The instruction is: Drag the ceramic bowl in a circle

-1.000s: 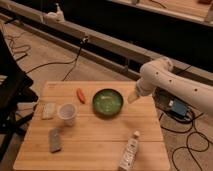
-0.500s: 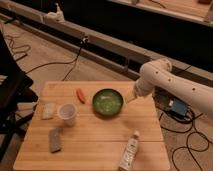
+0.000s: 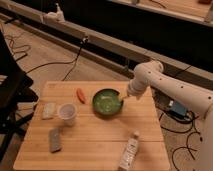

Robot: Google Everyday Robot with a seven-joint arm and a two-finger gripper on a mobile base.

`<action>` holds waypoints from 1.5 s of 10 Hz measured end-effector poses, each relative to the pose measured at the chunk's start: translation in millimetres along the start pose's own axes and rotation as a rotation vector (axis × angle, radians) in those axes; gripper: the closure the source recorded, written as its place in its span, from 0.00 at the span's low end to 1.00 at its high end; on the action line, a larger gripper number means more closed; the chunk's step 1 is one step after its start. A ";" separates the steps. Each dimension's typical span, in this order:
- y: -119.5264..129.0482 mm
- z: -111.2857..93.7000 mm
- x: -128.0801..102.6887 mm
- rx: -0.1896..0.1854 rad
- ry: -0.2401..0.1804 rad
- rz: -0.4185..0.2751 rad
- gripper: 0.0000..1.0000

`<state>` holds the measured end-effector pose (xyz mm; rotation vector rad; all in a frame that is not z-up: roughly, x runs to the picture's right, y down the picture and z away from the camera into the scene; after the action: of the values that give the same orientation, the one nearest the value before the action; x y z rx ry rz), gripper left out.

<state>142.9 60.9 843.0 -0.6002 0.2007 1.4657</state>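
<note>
The green ceramic bowl (image 3: 106, 102) sits on the wooden table (image 3: 95, 135), right of its middle. Its rim is darker and its inside paler. My gripper (image 3: 122, 97) comes down from the white arm (image 3: 165, 85) on the right and is near the bowl's right rim. It is still above the rim.
A translucent white cup (image 3: 67, 114) stands left of the bowl. An orange carrot-like item (image 3: 80, 95) lies at the bowl's upper left. A pale sponge (image 3: 49, 110) and a grey block (image 3: 55, 139) lie at the left. A white bottle (image 3: 129, 151) lies at the front right edge.
The gripper has dropped slightly toward the bowl's right rim. The bowl has not visibly moved.
</note>
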 end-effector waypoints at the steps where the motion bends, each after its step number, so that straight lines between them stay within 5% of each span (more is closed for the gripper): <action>1: 2.9 -0.5 -1.2 -0.005 -0.003 0.000 0.30; 6: 2.1 2.8 0.5 -0.009 0.002 0.004 0.30; 12: 18.4 64.4 24.3 -0.043 0.131 0.022 0.30; 15: 15.0 81.8 31.0 -0.044 0.166 0.034 0.53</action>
<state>113.5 128.1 892.9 -0.7581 0.3108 1.4566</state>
